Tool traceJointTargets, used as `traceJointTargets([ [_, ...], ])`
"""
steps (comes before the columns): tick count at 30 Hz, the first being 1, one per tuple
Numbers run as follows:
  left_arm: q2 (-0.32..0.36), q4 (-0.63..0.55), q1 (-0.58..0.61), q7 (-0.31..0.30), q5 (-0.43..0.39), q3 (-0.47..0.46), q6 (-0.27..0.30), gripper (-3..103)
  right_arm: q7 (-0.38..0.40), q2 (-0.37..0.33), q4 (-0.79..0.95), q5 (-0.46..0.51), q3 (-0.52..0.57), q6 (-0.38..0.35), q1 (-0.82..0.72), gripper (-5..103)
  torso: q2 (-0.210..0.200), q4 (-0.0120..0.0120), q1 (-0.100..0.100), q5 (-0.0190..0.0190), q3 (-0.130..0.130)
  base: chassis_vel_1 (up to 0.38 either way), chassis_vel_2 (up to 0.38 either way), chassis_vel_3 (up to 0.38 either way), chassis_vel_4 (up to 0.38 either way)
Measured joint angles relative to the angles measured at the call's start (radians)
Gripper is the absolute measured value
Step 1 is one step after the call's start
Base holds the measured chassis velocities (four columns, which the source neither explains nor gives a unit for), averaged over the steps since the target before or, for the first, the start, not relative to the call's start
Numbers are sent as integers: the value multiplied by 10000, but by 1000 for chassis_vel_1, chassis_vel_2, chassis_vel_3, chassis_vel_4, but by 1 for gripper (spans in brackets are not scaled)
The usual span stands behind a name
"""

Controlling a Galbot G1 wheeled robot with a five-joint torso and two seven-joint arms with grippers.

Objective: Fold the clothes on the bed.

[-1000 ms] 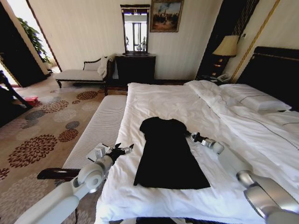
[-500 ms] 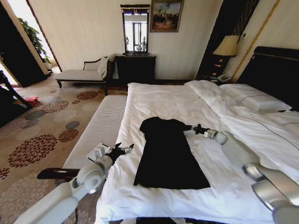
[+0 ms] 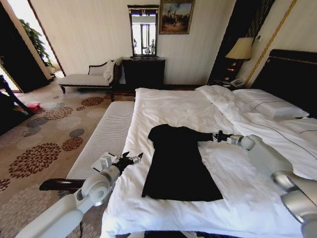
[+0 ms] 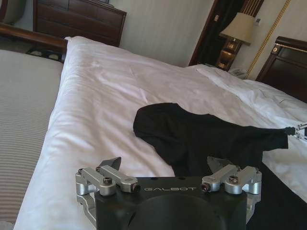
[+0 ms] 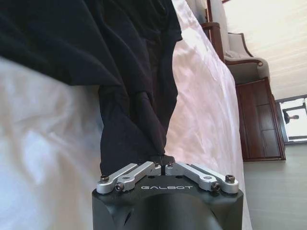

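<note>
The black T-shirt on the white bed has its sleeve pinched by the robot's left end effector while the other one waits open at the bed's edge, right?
Not quite: the right end effector is the one pinching the black T-shirt, shut on its sleeve, as the right wrist view shows. The left end effector is the open one, waiting at the edge of the bed.

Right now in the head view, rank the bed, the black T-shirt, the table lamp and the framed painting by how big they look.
1. The bed, largest.
2. The black T-shirt.
3. The framed painting and the table lamp look about alike; both stand far from the camera, so I won't rank them.
</note>
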Motion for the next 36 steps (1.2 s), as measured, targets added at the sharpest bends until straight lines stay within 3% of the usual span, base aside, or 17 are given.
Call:
traceJointTargets([
  [10, -29, -12, 55, 26, 39, 12, 0, 100, -333, -125, -199, -551, 105, -50, 150, 0, 0, 1, 1, 2, 0, 0, 0, 0, 0],
  [14, -67, -15, 43, 28, 40, 21, -1, 100, -580, -318, 350, 148, -67, -319, 178, 0, 0, 1, 1, 0, 0, 0, 0, 0, 0],
  [17, -82, -31, 127, 35, 59, 1, -3, 100, -844, -586, 1226, 1583, -420, -917, 88, 0, 0, -1, 0, -2, 0, 0, 0, 0, 0],
  [21, -66, -65, 143, 35, 65, -2, -6, 100, -1188, -664, 1585, 2509, -701, -1227, 127, 0, 0, 3, 0, 0, 0, 0, 0, 0, 0],
  [23, -25, -89, 198, 35, 64, -68, -11, 100, -1478, -803, 1908, 3800, -1026, -1863, 146, 0, 0, 2, 0, 0, 0, 0, 0, 0, 0],
  [25, -18, -93, 224, 35, 65, -86, -12, 100, -1546, -856, 2032, 4158, -1100, -2085, 138, 0, 0, 2, 1, 1, 0, 0, 0, 0, 0],
  [28, -8, -101, 289, 46, 76, -113, -20, 100, -1590, -1194, 2835, 5948, -1387, -3421, -104, 0, 0, 3, 1, 0, 0, 0, 0, 0, 0],
  [29, -18, -101, 292, 49, 82, -113, -22, 100, -1463, -1293, 3088, 6630, -1435, -3853, -209, 0, 0, 0, 0, 0, 0, 0, 0, 0, 0],
  [31, -29, -100, 292, 50, 88, -112, -22, 100, -1318, -1350, 3253, 7119, -1449, -4137, -292, 0, 0, -2, -1, -1, -1, 0, 0, 0, 0],
  [33, -73, -95, 281, 57, 104, -78, -26, 100, -516, -1487, 3823, 8776, -1383, -5219, -671, 0, 0, 0, 0, 0, -1, 0, 0, 0, 0],
  [34, -73, -95, 281, 57, 104, -78, -26, 100, -516, -1487, 3823, 8776, -1383, -5219, -671, 0, 0, 0, 0, 0, -1, 0, 0, 0, 0],
  [35, -81, -91, 278, 57, 108, -68, -27, 100, -128, -1521, 4046, 9198, -1296, -5678, -825, 0, 0, 1, 0, 1, 0, 0, 0, 0, 0],
  [36, -93, -83, 275, 63, 116, -54, -28, 100, 694, -1588, 4559, 10037, -1068, -6805, -1142, 0, 0, 1, 0, 0, 0, 0, 0, 0, 0],
])
